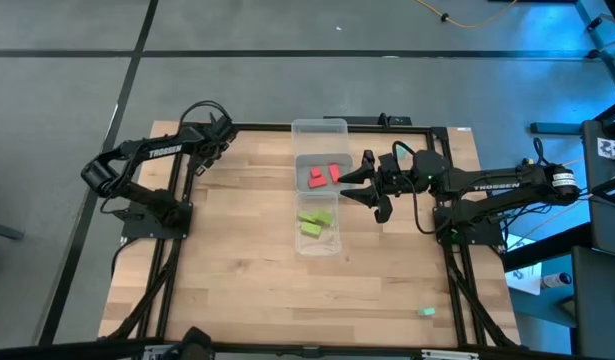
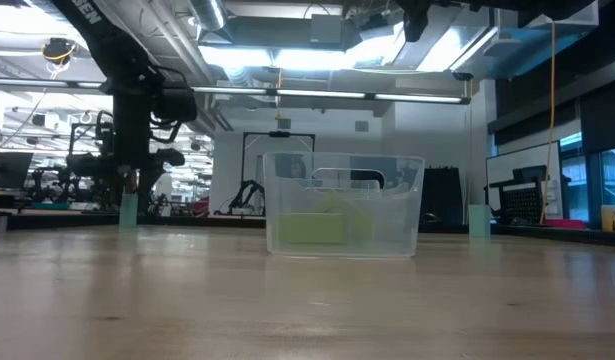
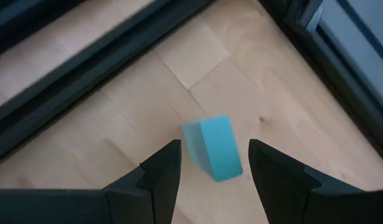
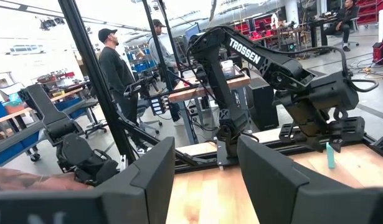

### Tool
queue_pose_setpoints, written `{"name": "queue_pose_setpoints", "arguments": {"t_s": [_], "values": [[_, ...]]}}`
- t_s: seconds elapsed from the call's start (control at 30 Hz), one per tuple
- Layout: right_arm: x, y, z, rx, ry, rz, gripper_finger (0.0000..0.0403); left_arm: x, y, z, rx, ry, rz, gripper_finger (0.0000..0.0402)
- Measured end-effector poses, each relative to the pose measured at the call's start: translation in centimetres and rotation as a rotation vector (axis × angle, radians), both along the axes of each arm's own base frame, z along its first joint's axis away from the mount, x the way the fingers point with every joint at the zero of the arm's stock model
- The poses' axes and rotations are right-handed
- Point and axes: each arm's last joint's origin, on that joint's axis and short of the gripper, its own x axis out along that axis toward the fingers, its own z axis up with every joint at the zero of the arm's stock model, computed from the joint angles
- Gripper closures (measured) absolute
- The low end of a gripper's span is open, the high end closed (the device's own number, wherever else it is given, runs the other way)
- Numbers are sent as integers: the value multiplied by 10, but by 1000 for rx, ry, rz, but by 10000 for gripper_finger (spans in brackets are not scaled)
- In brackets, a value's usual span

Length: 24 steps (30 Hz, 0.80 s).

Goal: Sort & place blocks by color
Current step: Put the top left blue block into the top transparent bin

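A mint teal-green block point(image 3: 213, 148) stands upright on the wood near the table's far left corner. My left gripper point(image 3: 210, 168) is open just above it, pointing steeply down, one finger on either side without touching. The low view shows the same block point(image 2: 128, 208) under that gripper point(image 2: 133, 180). Red blocks point(image 1: 323, 176) and lime blocks point(image 1: 315, 222) lie in separate sections of a clear tray point(image 1: 320, 128). My right gripper point(image 1: 347, 182) hangs open and level beside the tray's right wall, holding nothing. Another mint block point(image 1: 427, 312) lies near the front right.
The dark table frame rails point(image 3: 85, 81) run close behind the block at the far left corner. A further mint block point(image 2: 478, 220) stands far right in the low view. People stand in the room beyond the table point(image 4: 116, 68). Bare wood point(image 1: 237, 260) lies left of the tray.
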Motion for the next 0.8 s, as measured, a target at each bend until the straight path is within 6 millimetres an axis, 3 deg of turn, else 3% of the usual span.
{"name": "queue_pose_setpoints", "arguments": {"t_s": [0.8], "values": [[0,0,0,1,0,-1,224,-4,12,-7,-3,-45,61,221]]}}
